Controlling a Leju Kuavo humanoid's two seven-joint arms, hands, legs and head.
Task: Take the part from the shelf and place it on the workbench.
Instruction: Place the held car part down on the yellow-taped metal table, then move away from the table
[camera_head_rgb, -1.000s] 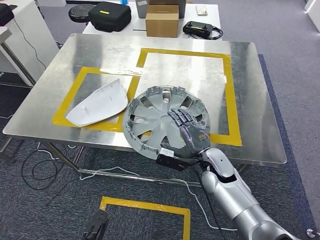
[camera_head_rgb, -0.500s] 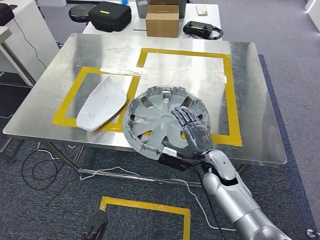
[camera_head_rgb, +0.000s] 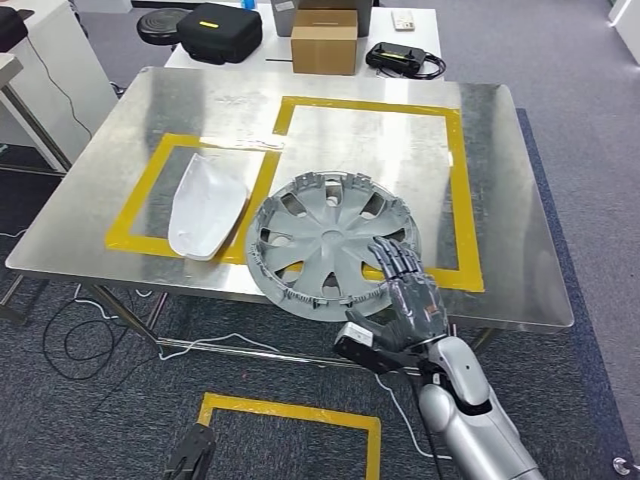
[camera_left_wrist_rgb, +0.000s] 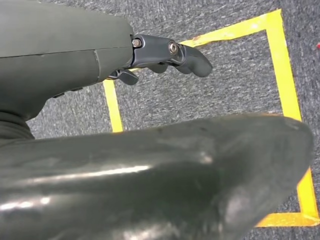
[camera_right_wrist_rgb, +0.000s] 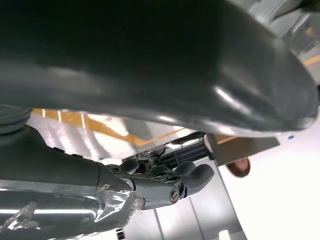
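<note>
Nearby, a white cover (camera_head_rgb: 205, 204) lies on the desk (camera_head_rgb: 521, 260), across the left yellow tape frame (camera_head_rgb: 134, 193); a box (camera_head_rgb: 324, 42) and black case (camera_head_rgb: 220, 31) sit on the table behind. The hubcap (camera_head_rgb: 329, 243) rests flat at the desk's front edge, slightly overhanging it. The right hand (camera_head_rgb: 407, 295) hovers at its near rim, fingers spread, holding nothing. The left hand (camera_left_wrist_rgb: 166, 52) hangs over the floor, fingers loosely extended, empty.

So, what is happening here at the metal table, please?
A humanoid robot has laid a grey wheel cover on the metal workbench, half over the yellow tape and jutting past the near edge. Its right hand hovers with fingers spread over the cover's near rim, apparently holding nothing. A white plastic part lies to the left. The left hand hangs over the carpet.
</note>
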